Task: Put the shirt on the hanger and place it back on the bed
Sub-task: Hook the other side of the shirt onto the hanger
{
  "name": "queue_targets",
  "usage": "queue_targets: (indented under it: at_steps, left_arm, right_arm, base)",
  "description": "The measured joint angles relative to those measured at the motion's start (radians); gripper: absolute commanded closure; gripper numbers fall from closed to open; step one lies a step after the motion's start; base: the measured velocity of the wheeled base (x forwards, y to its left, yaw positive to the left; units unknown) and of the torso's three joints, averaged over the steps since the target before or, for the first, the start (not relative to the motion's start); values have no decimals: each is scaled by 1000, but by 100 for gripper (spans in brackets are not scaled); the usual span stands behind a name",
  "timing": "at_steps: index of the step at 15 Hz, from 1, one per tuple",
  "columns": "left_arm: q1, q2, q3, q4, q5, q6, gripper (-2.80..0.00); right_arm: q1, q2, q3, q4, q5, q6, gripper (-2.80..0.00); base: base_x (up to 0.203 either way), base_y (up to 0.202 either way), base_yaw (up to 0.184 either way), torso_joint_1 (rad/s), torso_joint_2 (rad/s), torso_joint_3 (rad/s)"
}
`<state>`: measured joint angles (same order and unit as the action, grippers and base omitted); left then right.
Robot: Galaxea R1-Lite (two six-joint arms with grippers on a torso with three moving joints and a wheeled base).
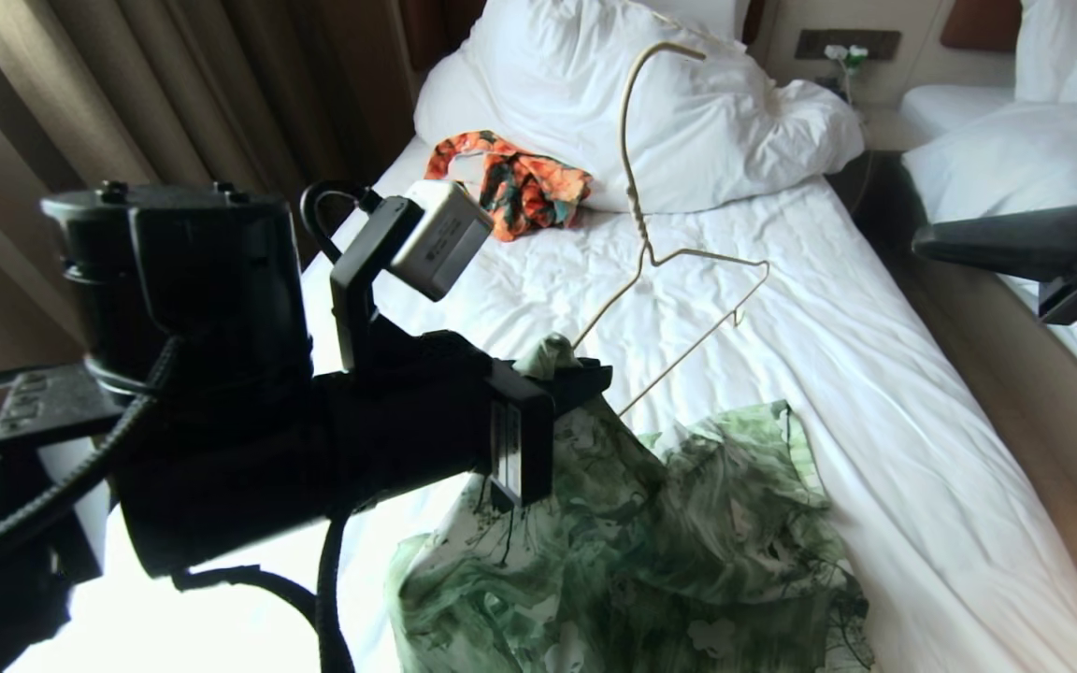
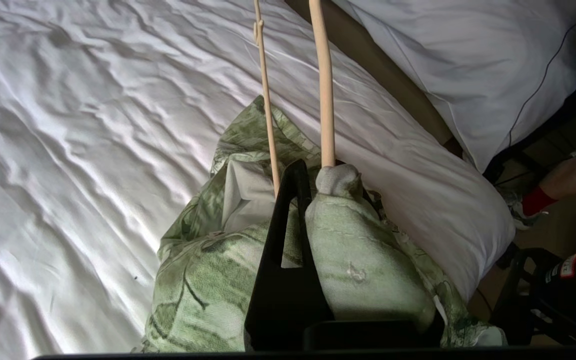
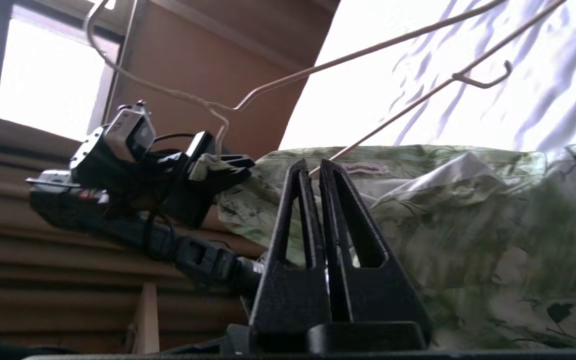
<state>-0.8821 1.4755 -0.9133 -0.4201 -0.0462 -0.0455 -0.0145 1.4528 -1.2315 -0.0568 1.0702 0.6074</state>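
Above the near part of the bed (image 1: 922, 486), the left tool (image 1: 567, 374) is clamping shut on a bunched fold of the shirt (image 1: 651, 551) together with one end of the hanger (image 1: 660, 252). From that grip the cream wire is rising tilted over the sheet, its hook pointing up toward the big white pillow (image 1: 688, 121), its far shoulder and lower bar hanging free in the air. Below the tool the green printed cloth is draping down and piling in a crumpled heap on the white sheet. In the left wrist view, the hanger's two wires (image 2: 325, 90) are running straight out from the pinched fabric (image 2: 363, 260).

At the right edge of the head view the right tool (image 1: 931, 245) is hovering well apart from the hanger, over the gap beside the other white bed (image 1: 997, 159). Its own camera shows its fingers (image 3: 298, 210) pressed together with nothing between them, facing the shirt (image 3: 468, 215).

Near the pillow, an orange-and-green floral garment (image 1: 520, 187) is lying on the sheet.
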Motion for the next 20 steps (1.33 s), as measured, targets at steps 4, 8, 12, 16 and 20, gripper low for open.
queue_targets:
  at_steps: [4,8,12,16,20]
  left_arm:
    - [-15,-11,-23,13,28,0,0]
    - [-43,-27,-30,11,51,-1,0]
    - [-73,-55,-28,13,61,-1,0]
    - [-76,-57,-25,10,61,-1,0]
    - [-76,-53,-28,7,62,0,0]
  right_arm:
    - [76,-1,-36,310,-307,-224,0]
    - [112,-26,19,391,-410,-365,0]
    - [172,20,103,357,-402,-352,-280]
    - [270,94,184,54,-400,-90,-280]
    - [343,171,217,-116,-432,148,-280]
  base:
    - [0,0,0,0,0,0]
    - [0,0,0,0,0,0]
    - [0,0,0,0,0,0]
    - [0,0,0,0,0,0]
    - [0,0,0,0,0,0]
